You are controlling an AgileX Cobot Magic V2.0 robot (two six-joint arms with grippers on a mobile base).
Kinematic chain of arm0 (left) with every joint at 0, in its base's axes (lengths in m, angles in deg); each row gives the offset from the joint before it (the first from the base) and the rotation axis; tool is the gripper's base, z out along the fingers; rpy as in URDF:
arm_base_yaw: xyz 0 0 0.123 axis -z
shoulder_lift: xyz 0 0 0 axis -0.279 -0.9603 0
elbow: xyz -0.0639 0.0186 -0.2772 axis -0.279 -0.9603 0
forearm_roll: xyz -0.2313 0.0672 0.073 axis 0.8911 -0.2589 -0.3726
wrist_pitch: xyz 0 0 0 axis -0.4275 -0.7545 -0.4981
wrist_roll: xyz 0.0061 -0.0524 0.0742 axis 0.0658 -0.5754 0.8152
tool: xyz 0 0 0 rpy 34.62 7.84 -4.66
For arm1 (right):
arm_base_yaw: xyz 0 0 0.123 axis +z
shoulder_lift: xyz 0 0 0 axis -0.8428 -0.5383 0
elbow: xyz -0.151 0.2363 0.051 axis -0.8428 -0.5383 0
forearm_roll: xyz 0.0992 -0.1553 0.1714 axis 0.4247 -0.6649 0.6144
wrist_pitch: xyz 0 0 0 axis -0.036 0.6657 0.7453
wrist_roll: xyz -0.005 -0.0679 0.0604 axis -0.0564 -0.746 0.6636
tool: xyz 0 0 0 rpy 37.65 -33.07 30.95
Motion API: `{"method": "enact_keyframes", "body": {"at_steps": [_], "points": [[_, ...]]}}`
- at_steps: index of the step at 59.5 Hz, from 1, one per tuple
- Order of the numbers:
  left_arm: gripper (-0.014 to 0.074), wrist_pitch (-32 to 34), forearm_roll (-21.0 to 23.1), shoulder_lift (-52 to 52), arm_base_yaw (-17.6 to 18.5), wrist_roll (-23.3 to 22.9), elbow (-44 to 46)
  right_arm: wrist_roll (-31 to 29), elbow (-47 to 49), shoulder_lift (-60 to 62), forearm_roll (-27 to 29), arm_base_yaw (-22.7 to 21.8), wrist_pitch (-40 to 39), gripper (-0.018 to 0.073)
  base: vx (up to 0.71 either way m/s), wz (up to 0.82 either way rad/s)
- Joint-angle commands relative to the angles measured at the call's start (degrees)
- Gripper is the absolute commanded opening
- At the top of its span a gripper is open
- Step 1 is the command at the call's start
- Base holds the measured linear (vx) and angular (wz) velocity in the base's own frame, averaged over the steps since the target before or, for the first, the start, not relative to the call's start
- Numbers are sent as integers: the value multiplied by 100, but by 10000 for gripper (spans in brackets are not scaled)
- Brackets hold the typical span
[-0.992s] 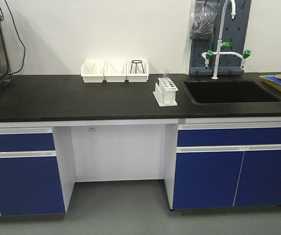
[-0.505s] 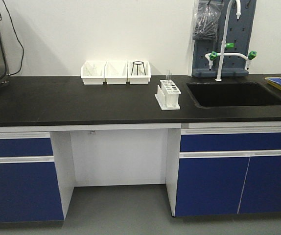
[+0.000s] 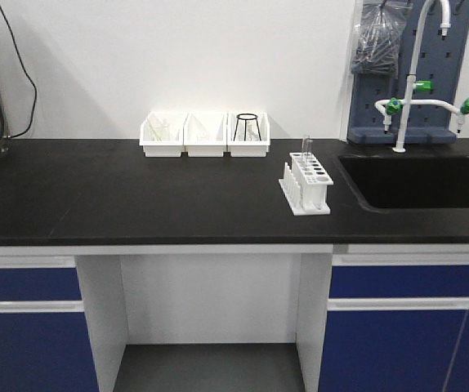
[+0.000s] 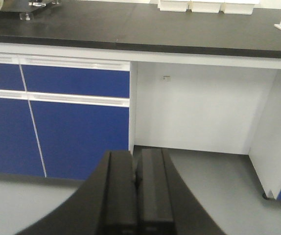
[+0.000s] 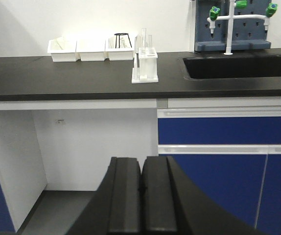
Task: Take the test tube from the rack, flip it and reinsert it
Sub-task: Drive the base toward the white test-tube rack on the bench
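Observation:
The white rack [image 3: 306,189] stands on the black counter just left of the sink, and it also shows in the right wrist view as rack [image 5: 145,66]. A clear test tube [image 3: 305,145] stands upright at the rack's back end, rising above it; the right wrist view shows the test tube [image 5: 143,38] too. My left gripper [image 4: 135,159] is shut, empty, at about counter height in front of the blue cabinets. My right gripper [image 5: 141,164] is also shut and empty, a little above counter height. Both are far from the rack.
Three white bins [image 3: 205,135] sit against the wall, one holding a black wire stand [image 3: 249,126]. A black sink [image 3: 422,181] with a white tap [image 3: 414,65] lies right of the rack. An open knee space [image 3: 210,298] lies under the counter [image 3: 120,196], between blue cabinets.
The front view has shifted: the counter, rack and sink now sit lower and further right in frame and look larger, so the base has come closer. Nothing on the counter has moved.

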Motion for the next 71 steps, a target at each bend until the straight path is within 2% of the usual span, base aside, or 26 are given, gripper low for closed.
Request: {"method": "enact_keyframes", "body": {"at_steps": [1, 71], "points": [[-6, 505, 21, 72, 28, -1, -5, -35, -5, 4, -23, -37, -492, -8, 49, 2], [-6, 505, 21, 72, 28, -1, -5, -35, -5, 4, -23, -37, -482, -8, 48, -2]]}}
